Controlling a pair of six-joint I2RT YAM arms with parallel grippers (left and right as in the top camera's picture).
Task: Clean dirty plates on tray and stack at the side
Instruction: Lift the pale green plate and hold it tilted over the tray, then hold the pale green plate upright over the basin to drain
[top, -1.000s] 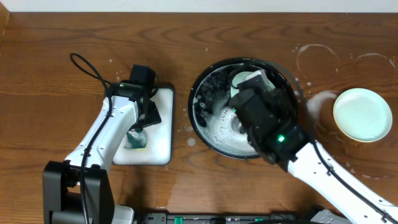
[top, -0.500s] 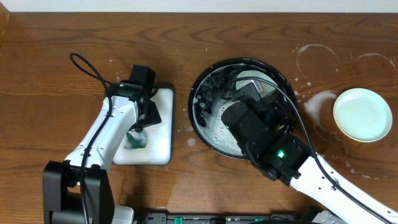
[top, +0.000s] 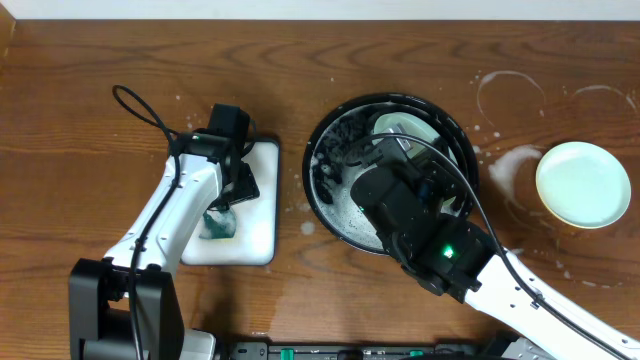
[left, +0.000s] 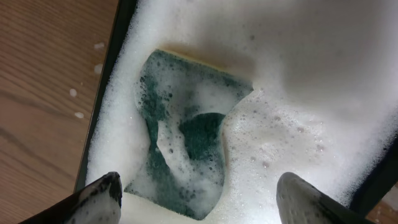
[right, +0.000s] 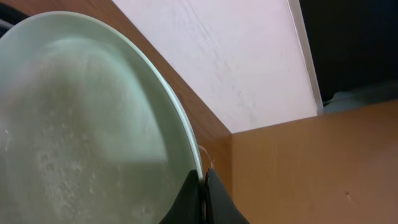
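My right gripper (right: 203, 186) is shut on the rim of a pale mint-white plate (right: 87, 118), held tilted over the black tray (top: 325, 200). Overhead, this plate (top: 400, 126) shows at the tray's far side, mostly hidden by the right arm. A second mint-white plate (top: 583, 184) lies on the wood tabletop at the right, among soapy rings. The pale yellow plate is hidden or out of view. My left gripper (left: 199, 199) is open just above the green sponge (left: 183, 155) in the sudsy white dish (top: 262, 215).
The white rectangular dish stands left of the tray, full of foam. Whitish soap rings (top: 510, 95) mark the wood at the back right. Foam specks (top: 308, 228) lie between dish and tray. The left arm's black cable (top: 140, 105) loops over the table.
My right arm has risen a little over the tray, tilting the plate it holds. The left arm has not moved.
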